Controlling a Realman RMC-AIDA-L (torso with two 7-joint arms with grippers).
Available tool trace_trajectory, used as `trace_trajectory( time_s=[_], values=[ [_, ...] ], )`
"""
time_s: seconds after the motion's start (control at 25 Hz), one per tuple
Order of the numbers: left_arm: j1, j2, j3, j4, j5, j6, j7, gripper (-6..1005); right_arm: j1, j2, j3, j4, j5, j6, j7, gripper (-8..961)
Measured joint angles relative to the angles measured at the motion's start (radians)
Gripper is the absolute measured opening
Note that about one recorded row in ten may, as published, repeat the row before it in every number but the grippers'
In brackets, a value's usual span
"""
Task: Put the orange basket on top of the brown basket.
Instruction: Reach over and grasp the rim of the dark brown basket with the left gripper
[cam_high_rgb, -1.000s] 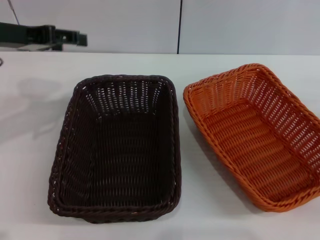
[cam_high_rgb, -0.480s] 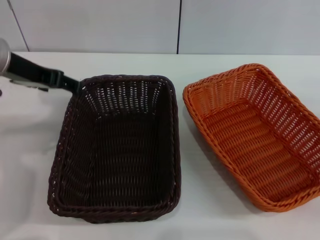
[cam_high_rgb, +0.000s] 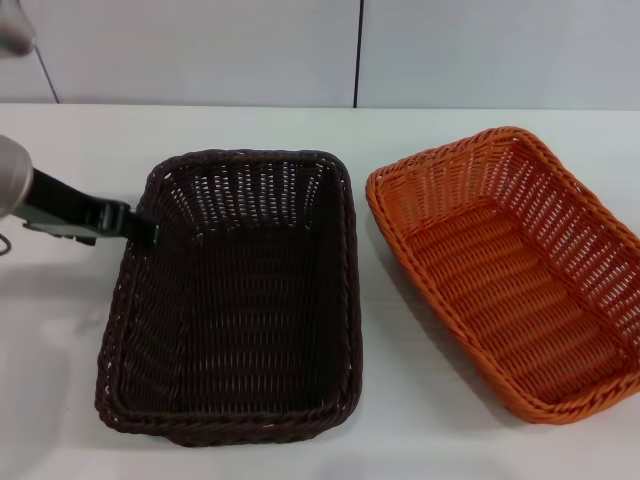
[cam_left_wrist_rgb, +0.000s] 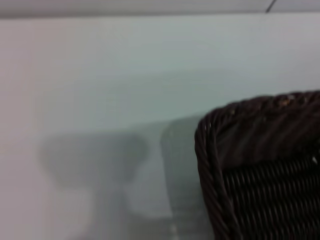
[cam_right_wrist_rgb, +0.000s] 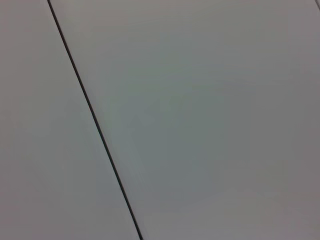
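While the brown basket (cam_high_rgb: 235, 295) sits centre-left on the white table (cam_high_rgb: 60, 380), you have the orange basket (cam_high_rgb: 510, 270) at the right, beside it and apart, slightly angled. Your left gripper (cam_high_rgb: 140, 228) is at mid-left, at the brown basket's left rim near its far corner; finger spread cannot be told. Right gripper: out of view.

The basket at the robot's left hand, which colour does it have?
Very dark brown, nearly black, woven like wicker: the brown basket. The head view shows it best.
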Motion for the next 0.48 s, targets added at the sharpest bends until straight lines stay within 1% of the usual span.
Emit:
trace_trajectory(
  time_s=[0.24, 0.48],
  values=[
    [0.000, -0.002, 0.027, 0.071, -0.017, 0.027, -0.001, 840, 0.007, 0.000, -0.002, 0.002, -0.007, 0.003, 0.000, 831],
    [-0.006, -0.001, 0.043, 0.100, -0.017, 0.031, -0.001, 841, 0.009, 0.000, -0.004, 0.003, -0.007, 0.016, -0.001, 831]
  ],
)
